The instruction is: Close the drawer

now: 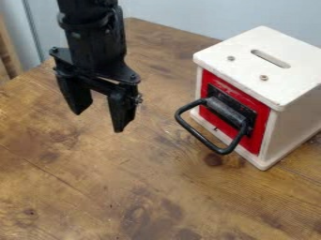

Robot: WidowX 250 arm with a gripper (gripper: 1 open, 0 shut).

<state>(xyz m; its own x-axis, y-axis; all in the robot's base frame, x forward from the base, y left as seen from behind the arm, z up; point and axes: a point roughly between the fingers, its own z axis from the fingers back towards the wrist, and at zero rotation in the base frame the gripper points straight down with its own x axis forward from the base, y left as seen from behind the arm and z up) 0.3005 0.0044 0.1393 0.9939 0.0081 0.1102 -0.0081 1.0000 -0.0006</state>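
The drawer (231, 112) has a red front panel with a dark centre and a large black loop handle (207, 127) sticking out toward the left. It sits in a cream-white cube box (267, 72) at the right of the wooden table. My black gripper (98, 112) hangs above the table to the left of the drawer, well apart from the handle. Its two fingers (122, 112) point down, spread apart and empty.
The wooden table (113, 187) fills the view. The box top has one slot (264, 59). A chair leg or post (7, 47) stands at the far left edge. A pale wall lies behind the table.
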